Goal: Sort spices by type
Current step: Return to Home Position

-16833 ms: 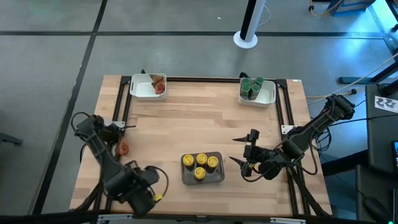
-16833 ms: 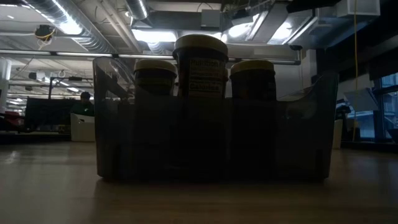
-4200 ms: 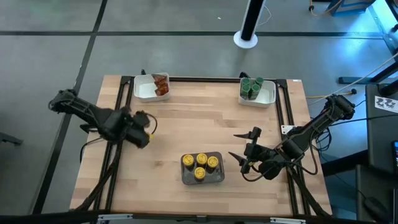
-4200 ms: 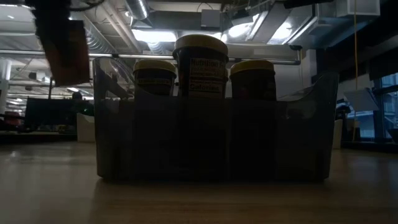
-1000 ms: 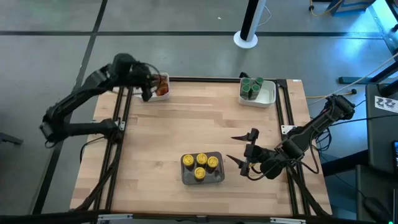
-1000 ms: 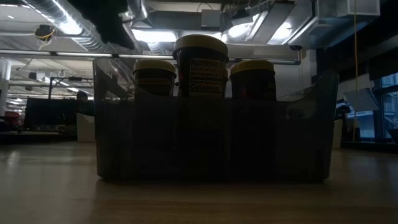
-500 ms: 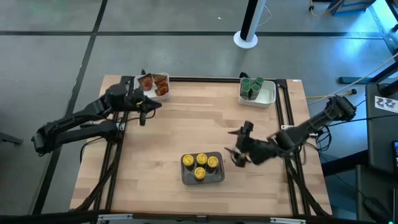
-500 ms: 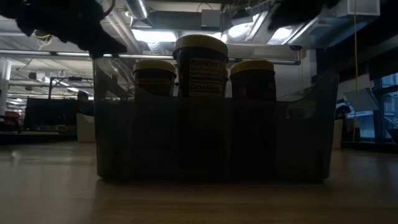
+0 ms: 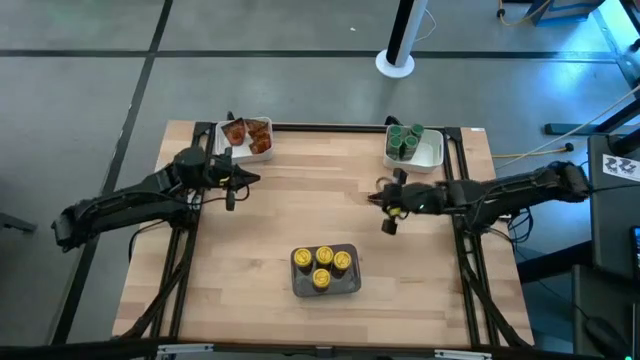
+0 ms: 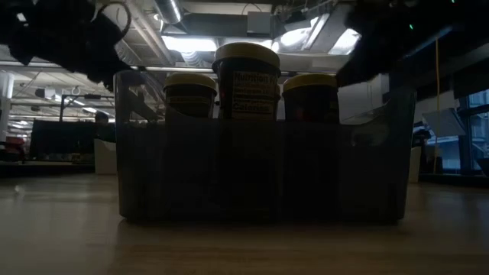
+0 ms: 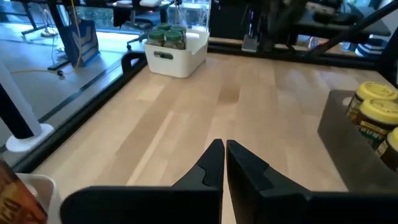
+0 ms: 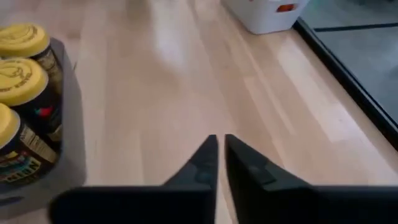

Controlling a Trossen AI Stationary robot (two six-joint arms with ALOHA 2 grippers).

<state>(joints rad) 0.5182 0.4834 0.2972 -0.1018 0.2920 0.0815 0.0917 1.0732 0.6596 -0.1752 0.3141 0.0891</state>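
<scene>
Spices are all sorted into containers, and neither gripper carries one.

The left gripper has its fingers brought almost together, with only a thin slit between them, and nothing is caught there. It hangs over the table near the far left corner and points across toward the other arm. The packets lie in a white tray just beside this gripper, on its far side and close to its wrist. They do not touch it.

The right gripper is in the same state: the fingers are nearly closed, a narrow gap is left, and it holds nothing. It hangs over the right half of the table and points back toward the left gripper, with bare wood between the two. The green jars stand upright, packed together at one end of a second white tray, just beside this gripper on its far side.

The yellow jars, four of them, stand upright in a dark bin. The bin is on the near side of both grippers and roughly between them. It is nearer to the right gripper than to the left one but apart from both.

In the low view the bin fills the middle, and three yellow lids rise above its wall.
</scene>
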